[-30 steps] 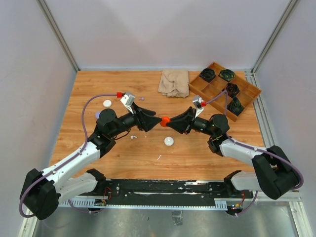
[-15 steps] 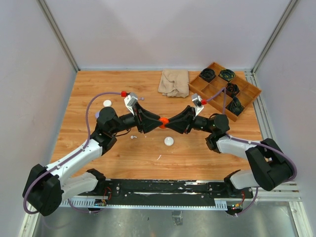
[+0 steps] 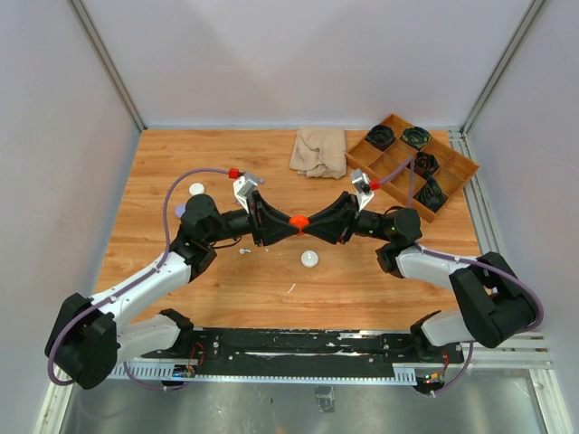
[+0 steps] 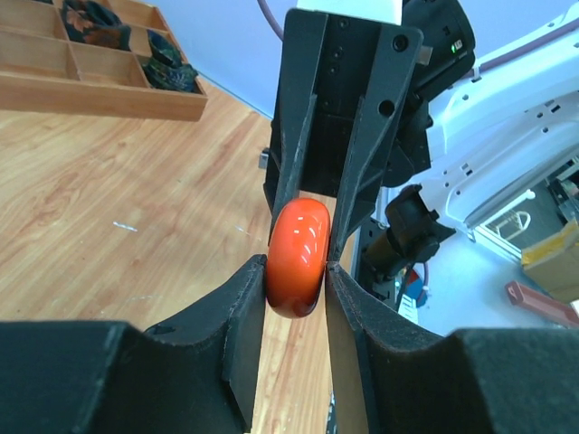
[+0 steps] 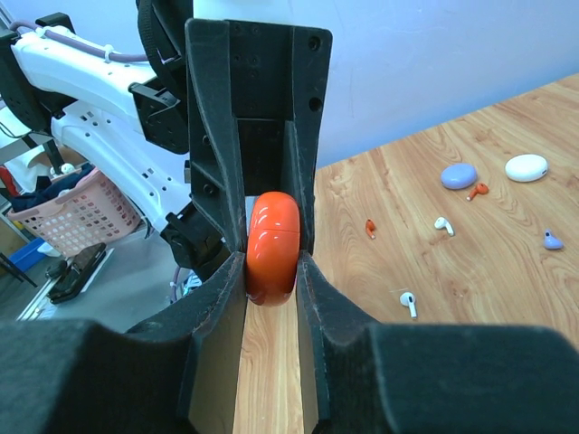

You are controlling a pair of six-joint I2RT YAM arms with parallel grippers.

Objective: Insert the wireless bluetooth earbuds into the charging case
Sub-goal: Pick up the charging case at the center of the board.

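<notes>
Over the worktop [image 3: 226, 149] we note an orange case [image 3: 299, 221] pinched from opposite sides by left tool [image 3: 291, 222] and right tool [image 3: 308, 222]; white earbuds [image 5: 408, 303] lie loose on the wood, left of that case.

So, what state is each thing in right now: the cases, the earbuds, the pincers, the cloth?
orange case, closed, held in the air between both pincers
left pincer, shut on orange case
right pincer, shut on orange case
white case, closed, on table
earbuds, loose on table
cloth, crumpled
</notes>
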